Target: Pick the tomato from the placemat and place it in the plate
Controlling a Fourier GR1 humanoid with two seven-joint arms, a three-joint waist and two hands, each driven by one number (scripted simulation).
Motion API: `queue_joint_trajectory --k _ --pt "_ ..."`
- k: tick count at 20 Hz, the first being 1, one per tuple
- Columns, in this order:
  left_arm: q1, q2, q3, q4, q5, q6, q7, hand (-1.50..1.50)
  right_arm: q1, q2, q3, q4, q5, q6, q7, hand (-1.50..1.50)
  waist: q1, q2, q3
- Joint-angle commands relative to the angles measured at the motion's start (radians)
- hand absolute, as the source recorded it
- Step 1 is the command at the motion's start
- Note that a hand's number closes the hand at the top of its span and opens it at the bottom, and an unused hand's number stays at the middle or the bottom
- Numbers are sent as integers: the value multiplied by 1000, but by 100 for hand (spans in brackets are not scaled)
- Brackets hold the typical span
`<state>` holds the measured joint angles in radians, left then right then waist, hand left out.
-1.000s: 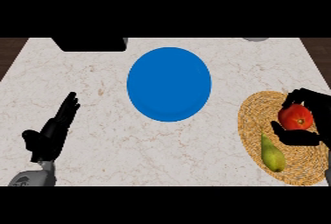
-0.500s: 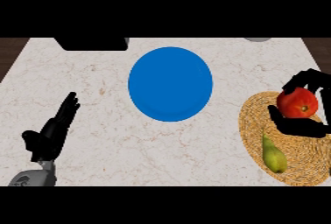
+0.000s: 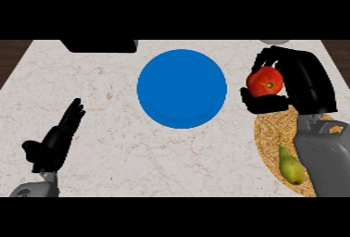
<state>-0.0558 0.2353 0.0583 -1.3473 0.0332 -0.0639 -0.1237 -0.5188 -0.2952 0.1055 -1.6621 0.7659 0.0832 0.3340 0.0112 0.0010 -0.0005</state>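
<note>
A red tomato [image 3: 265, 82] is held in my right hand [image 3: 301, 85], whose fingers and thumb curl round it, lifted above the counter just right of the plate. The blue round plate [image 3: 182, 89] lies at the counter's middle, with nothing on it. The woven straw placemat [image 3: 271, 139] lies at the right, partly hidden by my right forearm. My left hand [image 3: 56, 141] rests open at the lower left, fingers straight and pointing up.
A green pear [image 3: 292, 165] lies on the placemat near its front. A dark object [image 3: 99, 45] sits at the counter's far edge, left of centre. A grey object [image 3: 275, 42] shows at the far right edge.
My right hand has risen off the placemat with the tomato and moved up and left toward the plate. The left hand has not moved.
</note>
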Motion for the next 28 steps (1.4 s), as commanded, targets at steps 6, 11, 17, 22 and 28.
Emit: queue_joint_trajectory --k 6,11,17,22,28 --pt "25 -4 0 -57 -8 -7 16 0 -241 227 78 375 101 -114 7 150 11 1 1" --pt "-12 -8 24 11 -5 -16 -10 0 -294 292 84 601 104 -270 -61 150 6 3 0" --pt "-34 5 26 22 -9 -26 -5 0 -353 294 69 748 -75 -511 -15 150 29 10 1" --pt "-16 -22 0 -48 -23 -7 60 0 -514 295 108 982 -158 -547 42 -150 26 6 1" --pt "-32 -24 2 -2 -32 -17 16 0 -477 295 76 1032 -365 -685 -138 -150 33 11 1"
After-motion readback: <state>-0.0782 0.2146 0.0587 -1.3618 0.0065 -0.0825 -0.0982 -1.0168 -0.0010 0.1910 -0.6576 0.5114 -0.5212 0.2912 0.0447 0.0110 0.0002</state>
